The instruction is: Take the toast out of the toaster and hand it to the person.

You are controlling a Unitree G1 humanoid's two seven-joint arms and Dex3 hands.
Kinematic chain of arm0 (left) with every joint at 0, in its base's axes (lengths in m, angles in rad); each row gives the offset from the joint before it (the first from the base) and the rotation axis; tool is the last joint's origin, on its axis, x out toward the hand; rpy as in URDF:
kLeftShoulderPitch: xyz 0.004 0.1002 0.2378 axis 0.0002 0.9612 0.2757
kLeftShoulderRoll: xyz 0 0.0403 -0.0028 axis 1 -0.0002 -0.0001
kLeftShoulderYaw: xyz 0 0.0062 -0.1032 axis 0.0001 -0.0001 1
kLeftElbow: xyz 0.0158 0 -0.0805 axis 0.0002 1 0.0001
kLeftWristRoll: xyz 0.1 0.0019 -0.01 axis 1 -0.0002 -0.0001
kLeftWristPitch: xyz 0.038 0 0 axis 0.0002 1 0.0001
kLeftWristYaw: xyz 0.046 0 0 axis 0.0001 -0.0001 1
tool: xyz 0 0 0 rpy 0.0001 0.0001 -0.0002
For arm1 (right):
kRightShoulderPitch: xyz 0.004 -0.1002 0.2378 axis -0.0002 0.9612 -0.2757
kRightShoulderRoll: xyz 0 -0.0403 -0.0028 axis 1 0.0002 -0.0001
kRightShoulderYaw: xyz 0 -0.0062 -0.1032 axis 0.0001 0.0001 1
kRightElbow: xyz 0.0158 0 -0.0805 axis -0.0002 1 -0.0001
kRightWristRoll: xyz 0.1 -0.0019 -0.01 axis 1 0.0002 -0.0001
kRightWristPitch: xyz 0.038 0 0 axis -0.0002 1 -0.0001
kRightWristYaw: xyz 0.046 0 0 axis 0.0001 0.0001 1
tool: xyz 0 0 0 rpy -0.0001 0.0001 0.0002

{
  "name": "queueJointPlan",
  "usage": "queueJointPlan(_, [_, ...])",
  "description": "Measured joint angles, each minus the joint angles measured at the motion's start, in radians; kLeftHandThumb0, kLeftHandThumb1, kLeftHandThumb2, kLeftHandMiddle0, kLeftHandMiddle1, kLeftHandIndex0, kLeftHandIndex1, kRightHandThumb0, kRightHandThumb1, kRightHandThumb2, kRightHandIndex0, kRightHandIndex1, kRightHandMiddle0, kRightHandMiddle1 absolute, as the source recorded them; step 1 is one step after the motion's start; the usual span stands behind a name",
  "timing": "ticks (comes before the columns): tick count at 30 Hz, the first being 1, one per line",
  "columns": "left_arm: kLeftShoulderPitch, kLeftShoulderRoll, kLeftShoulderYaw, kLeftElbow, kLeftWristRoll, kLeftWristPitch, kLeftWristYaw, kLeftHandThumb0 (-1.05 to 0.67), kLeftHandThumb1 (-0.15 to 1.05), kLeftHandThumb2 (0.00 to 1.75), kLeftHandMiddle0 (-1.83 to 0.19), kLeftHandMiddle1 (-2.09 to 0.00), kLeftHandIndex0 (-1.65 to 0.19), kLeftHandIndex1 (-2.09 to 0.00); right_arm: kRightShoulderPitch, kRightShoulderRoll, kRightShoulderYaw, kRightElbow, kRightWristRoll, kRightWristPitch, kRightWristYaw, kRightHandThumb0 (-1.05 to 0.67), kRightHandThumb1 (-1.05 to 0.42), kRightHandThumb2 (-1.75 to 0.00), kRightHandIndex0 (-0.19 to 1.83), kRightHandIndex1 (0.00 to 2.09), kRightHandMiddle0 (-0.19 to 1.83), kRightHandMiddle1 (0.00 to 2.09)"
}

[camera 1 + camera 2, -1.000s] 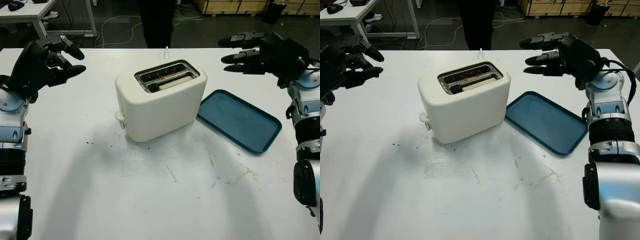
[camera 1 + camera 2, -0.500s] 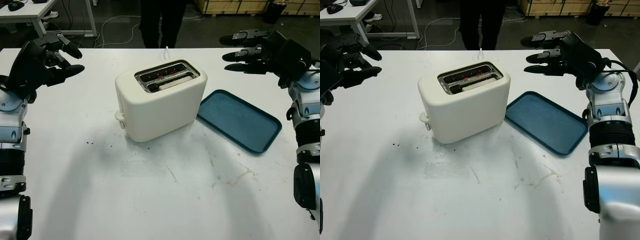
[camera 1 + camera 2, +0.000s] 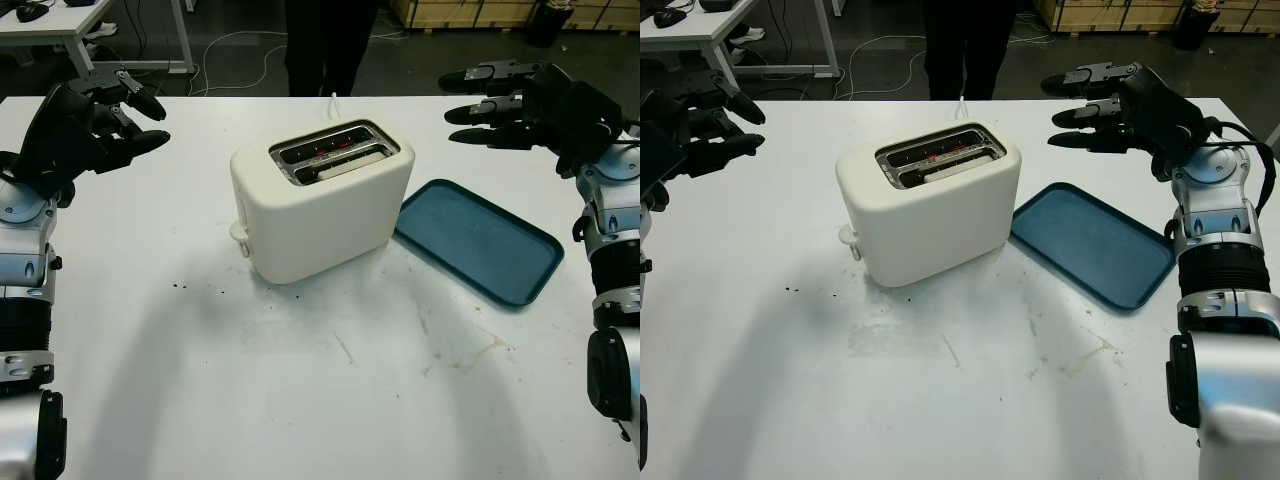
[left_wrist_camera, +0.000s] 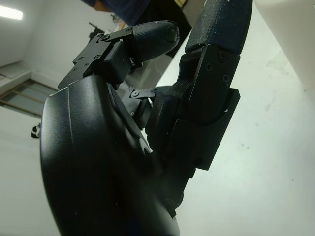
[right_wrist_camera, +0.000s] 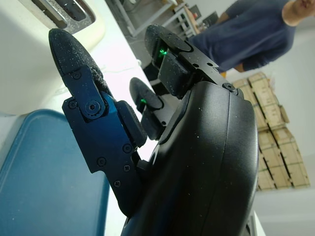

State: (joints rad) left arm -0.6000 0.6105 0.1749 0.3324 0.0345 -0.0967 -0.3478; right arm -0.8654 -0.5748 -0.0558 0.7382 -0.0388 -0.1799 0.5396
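- Cream toaster (image 3: 320, 200) at upper centre of the left eye view, standing upright on the white table (image 3: 320, 380), turned at an angle with its two top slots facing up.
- Toast (image 3: 345, 165) low in the nearer slot, a pale strip barely showing above the slot edge; farther slot showing dark metal with red glints.
- Lever knob (image 3: 238, 233) on the toaster's left end, low on the side.
- White cord (image 3: 333, 101) leading off from behind the toaster toward the far table edge.
- Blue tray (image 3: 478, 240) lying flat just right of the toaster, its near corner close to the toaster's base, nothing on it.
- Left hand (image 3: 128, 120) raised at upper left of the frame, well apart from the toaster, holding nothing, fingers pointing toward the centre.
- Same left hand (image 4: 187, 98) seen close from the wrist, over bare white tabletop.
- Right hand (image 3: 490, 105) raised at upper right, above the far end of the tray, holding nothing, fingers stretched out wide and pointing left toward the toaster.
- Same right hand (image 5: 123, 113) from the wrist, with tray and toaster beneath and beyond the fingers.
- Person (image 3: 325, 45) standing beyond the far edge of the table at top centre, dark trousers in the eye views, dark blue shirt (image 5: 256, 34) in the right wrist view.
- Small dark crumbs (image 3: 200, 288) and faint brown stains (image 3: 480, 355) on the tabletop in the lower half.
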Motion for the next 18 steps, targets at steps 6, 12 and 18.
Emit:
queueJointPlan(6, [0.0, 0.0, 0.0, 0.0, 0.0, 0.0, 0.0, -1.05, 0.92, 0.06, -0.64, -1.43, -0.55, -1.34, 0.0, 0.003, 0.0, 0.0, 0.0, 0.0, 0.0, -0.72, -0.71, 0.0, 0.79, 0.06, 0.74, 0.0])
queueJointPlan(12, [0.0, 0.0, 0.0, 0.0, 0.0, 0.004, 0.0, -1.05, 0.92, 0.06, -0.65, -1.43, -0.55, -1.33, 0.0, 0.002, 0.0, 0.0, 0.0, 0.0, 0.0, -0.73, -0.71, 0.0, 0.79, 0.07, 0.74, 0.0])
queueJointPlan(18, [0.0, -0.007, 0.0, 0.012, 0.0, 0.004, 0.001, -1.05, 0.92, 0.05, -0.65, -1.42, -0.55, -1.33, 0.0, 0.002, 0.001, 0.0, 0.0, 0.0, 0.0, -0.71, -0.71, 0.0, 0.78, 0.08, 0.73, 0.0])
